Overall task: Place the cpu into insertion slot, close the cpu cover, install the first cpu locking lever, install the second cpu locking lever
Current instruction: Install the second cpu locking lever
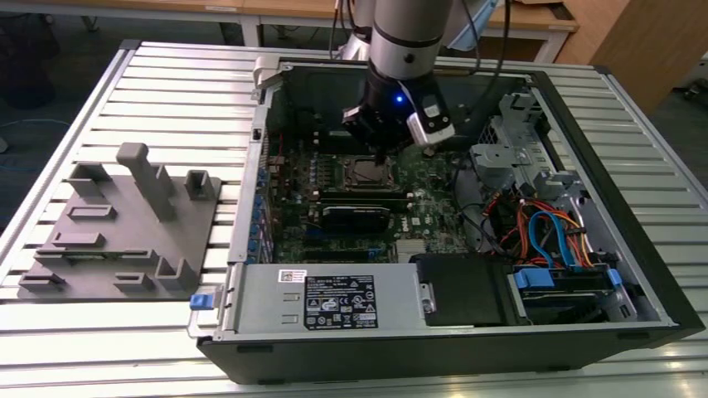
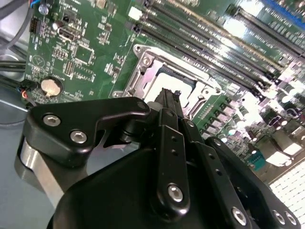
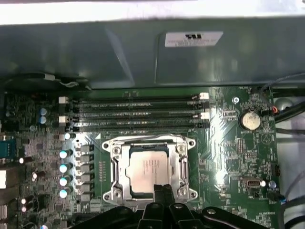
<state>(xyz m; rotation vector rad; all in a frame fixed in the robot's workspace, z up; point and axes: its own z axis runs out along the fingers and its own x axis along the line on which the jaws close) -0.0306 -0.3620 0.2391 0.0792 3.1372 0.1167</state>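
**End effector poised over the seated cpu**

An open computer case (image 1: 575,274) lies on its side on a slatted metal tabletop (image 1: 166,91); the arm reaches down into it from the far edge, and the end effector (image 1: 382,157) hangs just above the insertion slot (image 1: 370,172) in the exterior view. A grey fixture block (image 1: 122,228) with upright pegs sits on the tabletop at the exterior view's left, well apart from the case; the grey power supply box (image 1: 327,300) fills the near edge of the case, with blue and orange cables (image 1: 553,236) towards the exterior view's right.

In the first wrist view the cpu (image 3: 148,169) lies flat in the insertion slot (image 3: 114,191) on the green circuit board (image 3: 224,157), its dull grey top showing through the window of the cpu cover (image 3: 181,167); the cover lies flat over it, framing the chip on all sides. Long black memory slots (image 3: 136,112) run beside the socket, and a round coin battery (image 3: 250,120) sits further off on the board.

The end effector (image 3: 162,190) has its two black fingers pressed together, closed with nothing between them; their tips sit at the edge of the chip, though contact cannot be judged. In the second wrist view the closed fingertips (image 2: 167,98) point at the cpu cover (image 2: 143,71), with the memory slots (image 2: 205,33) beyond.
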